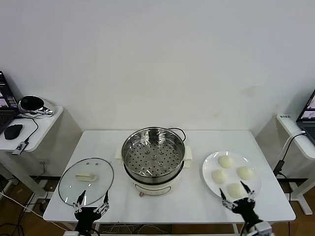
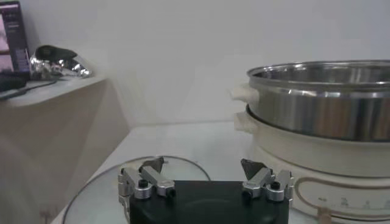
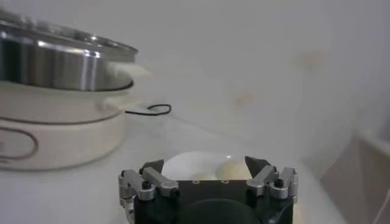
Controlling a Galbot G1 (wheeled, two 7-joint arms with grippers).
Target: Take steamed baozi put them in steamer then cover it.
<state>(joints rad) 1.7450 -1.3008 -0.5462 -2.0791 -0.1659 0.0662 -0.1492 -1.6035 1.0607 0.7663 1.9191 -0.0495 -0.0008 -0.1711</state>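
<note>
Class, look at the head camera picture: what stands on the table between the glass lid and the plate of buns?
The steamer, uncovered and empty, stands between the lid and the plate of buns; the head view shows it.

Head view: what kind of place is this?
Probably a robot lab test bench, not a kitchen: bare white table against a blank wall, side desks with a laptop and mouse, a steamer as prop.

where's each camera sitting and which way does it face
Head: high, looking down at white table; both open grippers show, left gripper, right gripper.
Left wrist: low behind left gripper, facing round clear glass lid.
Right wrist: behind right gripper, facing cream-white round buns.
Shared: shiny round steel steamer.
</note>
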